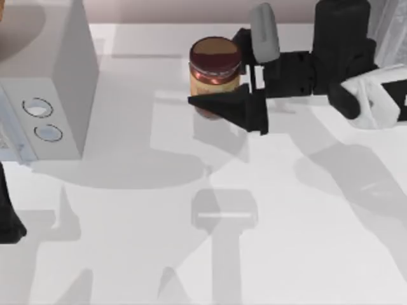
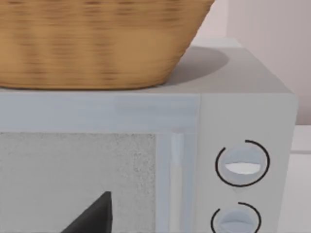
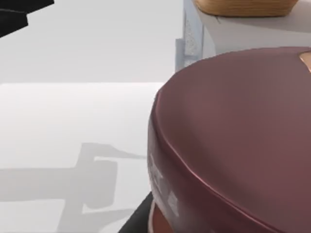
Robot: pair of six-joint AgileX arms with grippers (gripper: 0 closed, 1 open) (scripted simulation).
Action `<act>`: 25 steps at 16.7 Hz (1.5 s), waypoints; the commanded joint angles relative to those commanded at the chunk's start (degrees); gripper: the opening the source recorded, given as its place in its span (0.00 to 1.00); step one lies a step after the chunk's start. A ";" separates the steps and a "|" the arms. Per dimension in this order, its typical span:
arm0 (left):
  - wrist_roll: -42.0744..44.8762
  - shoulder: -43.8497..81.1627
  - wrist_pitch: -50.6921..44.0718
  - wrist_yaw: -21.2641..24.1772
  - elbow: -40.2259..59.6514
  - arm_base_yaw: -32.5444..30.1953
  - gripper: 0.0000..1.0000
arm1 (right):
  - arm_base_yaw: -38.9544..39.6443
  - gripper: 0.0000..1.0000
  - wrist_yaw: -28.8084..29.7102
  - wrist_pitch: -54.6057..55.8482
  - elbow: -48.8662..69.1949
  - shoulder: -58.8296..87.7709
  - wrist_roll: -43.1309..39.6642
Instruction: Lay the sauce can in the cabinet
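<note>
The sauce can point(image 1: 215, 58) is held upright above the back middle of the table, with a dark maroon top and an orange label; its shadow lies offset toward the front. My right gripper point(image 1: 216, 71) reaches in from the right and is shut on the can, one black finger point(image 1: 230, 107) on its near side and one behind it. In the right wrist view the maroon lid point(image 3: 233, 136) looms very close. The cabinet point(image 1: 60, 76) is a pale grey box with two round knobs point(image 1: 38, 108) at the far left. My left gripper point(image 1: 9, 219) is parked at the left edge.
A woven basket point(image 2: 92, 43) sits on top of the cabinet point(image 2: 243, 111), whose door and knobs face my left wrist camera at close range. Open white tabletop point(image 1: 267, 222) stretches across the middle and front.
</note>
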 joint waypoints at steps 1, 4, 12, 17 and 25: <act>0.00 0.00 0.00 0.00 0.00 0.00 1.00 | -0.13 0.00 0.29 -0.26 -0.29 -0.56 0.09; 0.00 0.00 0.00 0.00 0.00 0.00 1.00 | -1.64 0.00 3.27 -2.72 -3.20 -5.84 1.01; 0.00 0.00 0.00 0.00 0.00 0.00 1.00 | -11.16 0.00 23.30 -16.73 -23.14 -43.22 6.56; 0.00 0.00 0.00 0.00 0.00 0.00 1.00 | -17.07 0.00 39.81 -25.94 -41.12 -75.15 9.51; 0.00 0.00 0.00 0.00 0.00 0.00 1.00 | -21.95 0.00 61.06 -34.81 -66.45 -113.74 10.80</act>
